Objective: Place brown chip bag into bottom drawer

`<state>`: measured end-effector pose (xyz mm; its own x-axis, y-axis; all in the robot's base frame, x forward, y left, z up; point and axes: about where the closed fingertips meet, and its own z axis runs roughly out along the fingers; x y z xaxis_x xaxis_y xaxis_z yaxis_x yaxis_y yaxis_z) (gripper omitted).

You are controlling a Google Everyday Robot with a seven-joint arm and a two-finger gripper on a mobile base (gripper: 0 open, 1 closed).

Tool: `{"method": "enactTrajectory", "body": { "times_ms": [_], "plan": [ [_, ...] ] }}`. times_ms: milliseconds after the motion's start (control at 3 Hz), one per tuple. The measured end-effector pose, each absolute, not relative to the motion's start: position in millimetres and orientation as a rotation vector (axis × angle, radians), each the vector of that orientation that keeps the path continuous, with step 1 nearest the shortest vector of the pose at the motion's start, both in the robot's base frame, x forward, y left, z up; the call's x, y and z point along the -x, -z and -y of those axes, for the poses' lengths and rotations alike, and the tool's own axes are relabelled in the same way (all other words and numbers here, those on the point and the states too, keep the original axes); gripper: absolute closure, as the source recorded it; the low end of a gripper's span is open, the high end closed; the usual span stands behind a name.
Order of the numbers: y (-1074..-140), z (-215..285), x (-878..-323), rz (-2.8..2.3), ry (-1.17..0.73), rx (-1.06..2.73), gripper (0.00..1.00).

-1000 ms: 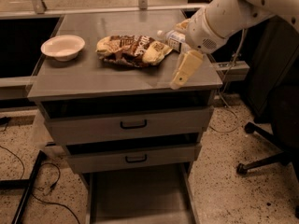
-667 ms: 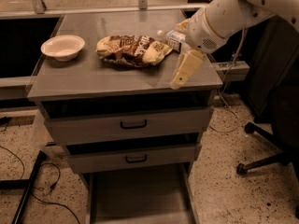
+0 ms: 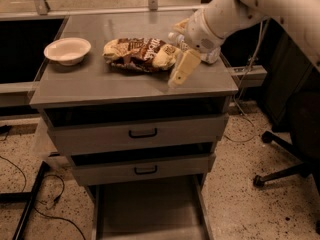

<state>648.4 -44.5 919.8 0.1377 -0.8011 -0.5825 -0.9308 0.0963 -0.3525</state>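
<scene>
Shows gripper (image 3: pixel 175 54) wide open, holding nothing, at 3 o'clock of brown chip bag (image 3: pixel 137 54) on cabinet top (image 3: pixel 100 86); bottom drawer (image 3: pixel 150 209) pulled out at 6 o'clock.

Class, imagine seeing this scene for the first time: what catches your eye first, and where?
The big white arm reaches in from the upper right, its gripper just right of the chip bag on the cabinet top. A pale bowl sits at the top's left end, and the bottom drawer stands pulled out below.
</scene>
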Motion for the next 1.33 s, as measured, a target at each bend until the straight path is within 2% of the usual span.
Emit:
{"method": "enactTrajectory", "body": {
  "times_ms": [1333],
  "plan": [
    [-883,-20,-711,-1.622,-0.485,1.588,0.0]
  ]
}}
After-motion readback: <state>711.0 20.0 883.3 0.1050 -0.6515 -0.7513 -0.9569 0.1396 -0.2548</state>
